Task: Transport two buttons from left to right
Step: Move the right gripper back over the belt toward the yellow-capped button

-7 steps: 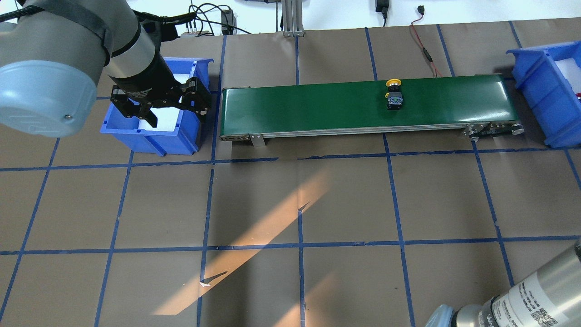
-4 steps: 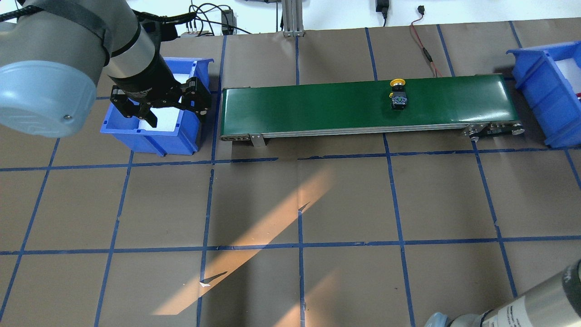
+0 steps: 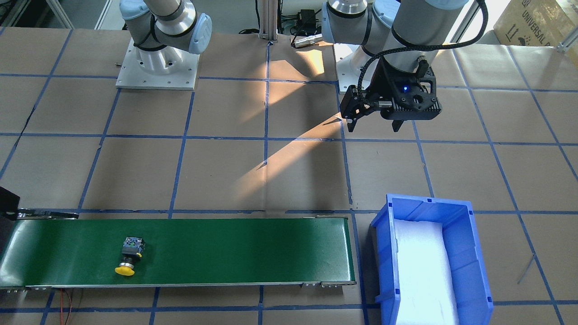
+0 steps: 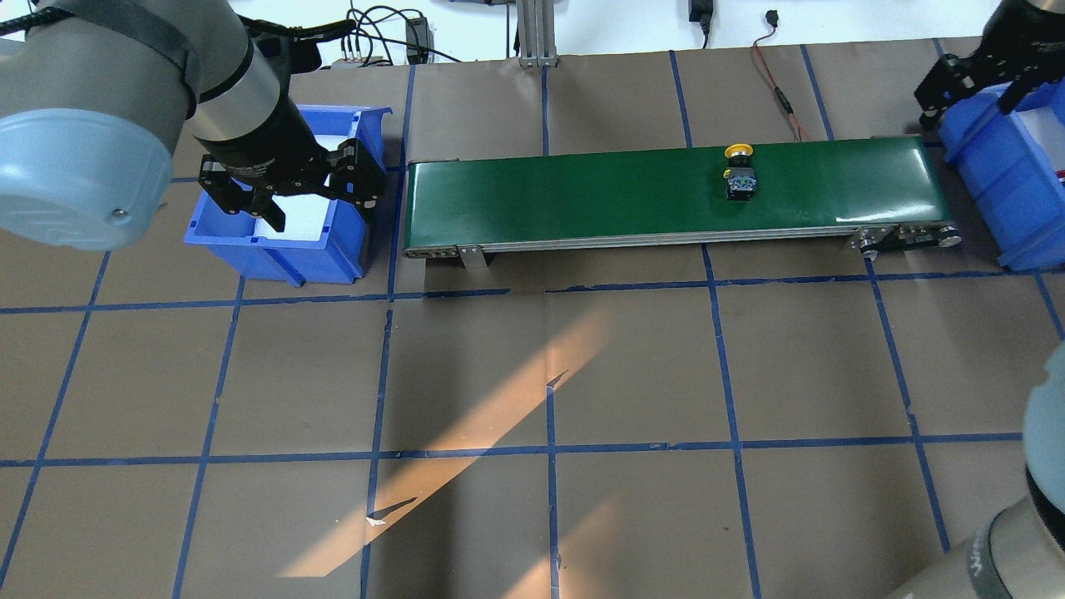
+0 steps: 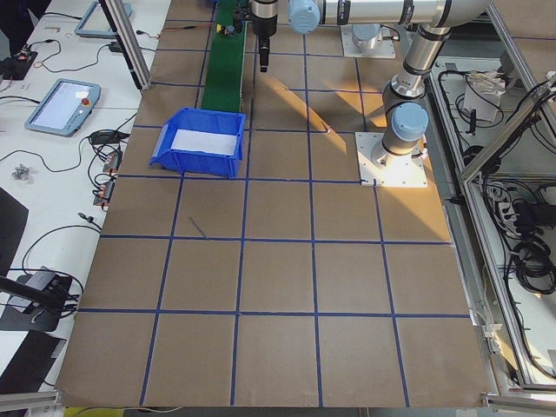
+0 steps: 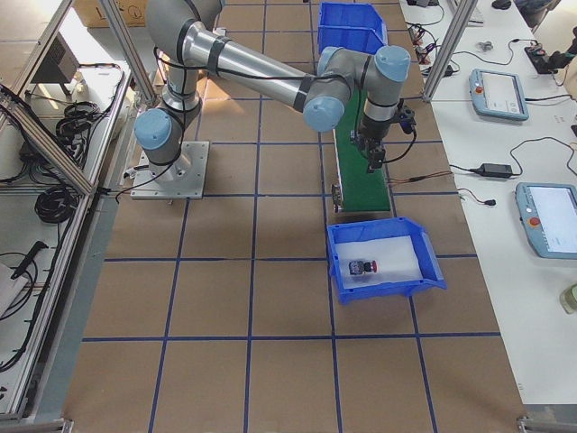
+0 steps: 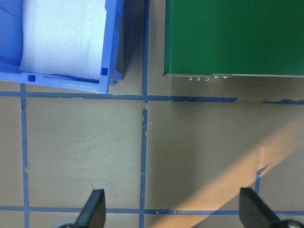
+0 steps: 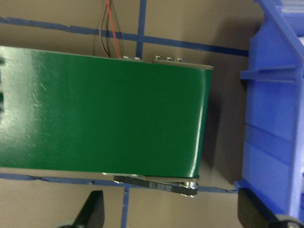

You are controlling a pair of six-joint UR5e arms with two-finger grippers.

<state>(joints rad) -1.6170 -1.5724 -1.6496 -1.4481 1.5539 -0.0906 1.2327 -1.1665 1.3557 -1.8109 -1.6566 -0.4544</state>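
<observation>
Yellow button (image 4: pixel 740 176) is on the belt (image 4: pixel 582 195), cap toward 12 o'clock overhead. Left gripper (image 3: pixel 374 126) and right gripper (image 4: pixel 968 100): jaws wide.

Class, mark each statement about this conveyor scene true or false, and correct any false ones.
1. The yellow button lies on the green belt. True.
2. The left gripper grips a button. False: it is open and empty.
3. The red button sits in the right bin. True.
4. The left bin holds a button. False: only white padding shows.
5. The right gripper is shut. False: its fingers stand wide apart.
</observation>
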